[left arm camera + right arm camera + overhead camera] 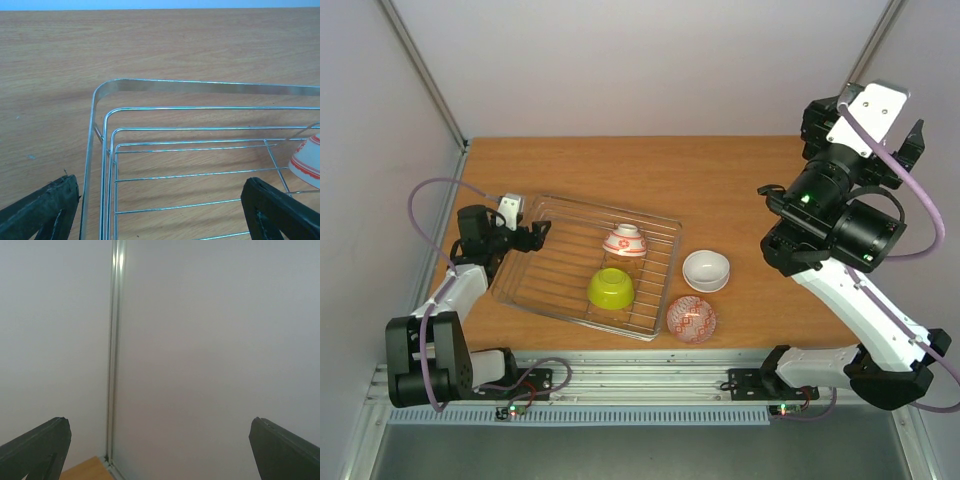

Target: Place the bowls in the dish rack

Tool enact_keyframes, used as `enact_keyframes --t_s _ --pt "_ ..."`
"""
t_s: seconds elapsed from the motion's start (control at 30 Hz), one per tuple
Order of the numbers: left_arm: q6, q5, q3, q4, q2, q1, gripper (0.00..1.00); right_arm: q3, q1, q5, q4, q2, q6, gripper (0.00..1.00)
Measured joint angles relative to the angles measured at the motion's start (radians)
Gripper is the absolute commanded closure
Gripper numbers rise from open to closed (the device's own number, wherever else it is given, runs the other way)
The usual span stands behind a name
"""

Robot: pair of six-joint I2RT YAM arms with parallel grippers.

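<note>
Dish rack (pixel 200 86), wht/red bowl (pixel 307 161) cropped, L wrist view

table (pixel 740 180): wood grain, matt, smooth | dish rack (pixel 200 86): thin bright metal wire, polished flat metal rim, shiny | lime bowl (pixel 610 288), white bowl (pixel 706 270): smooth, glossy glaze | left gripper (pixel 160 179) fingers (pixel 50 207): black, matt, rough-edged | wall (pixel 210 340): pale, matt, smooth
</note>
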Motion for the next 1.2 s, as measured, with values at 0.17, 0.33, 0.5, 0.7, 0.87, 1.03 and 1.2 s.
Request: enact_keyframes --t_s 0.17,0.33,0.5,0.7,0.87,1.03,1.2 --pt "-0.007 0.01 0.0 0.002 0.0 0.0 0.11 0.0 0.0 -0.052 -0.068 -0.014 -0.002 0.01" --pt "-0.014 0.02 0.0 0.003 0.0 0.0 0.1 0.011 0.0 -0.102 -0.337 -0.09 -0.003 0.01" --pt "-0.017 0.023 0.0 0.005 0.0 0.0 0.1 0.092 0.021 -0.157 -1.094 -0.169 0.246 0.01" --pt "-0.016 0.022 0.0 0.005 0.0 0.0 0.1 -0.079 0.034 -0.163 -1.702 -0.169 0.626 0.07" --pt "-0.016 0.02 0.0 0.004 0.0 0.0 0.1 -0.069 0.023 -0.437 -2.264 -0.075 1.179 0.13" --pt "-0.015 0.018 0.0 0.005 0.0 0.0 0.1 -0.001 -0.092 -0.568 -2.566 -0.113 1.599 0.22" --pt "-0.014 0.018 0.0 0.002 0.005 0.0 0.1 -0.075 -0.196 -0.704 -2.655 -0.169 1.862 0.38"
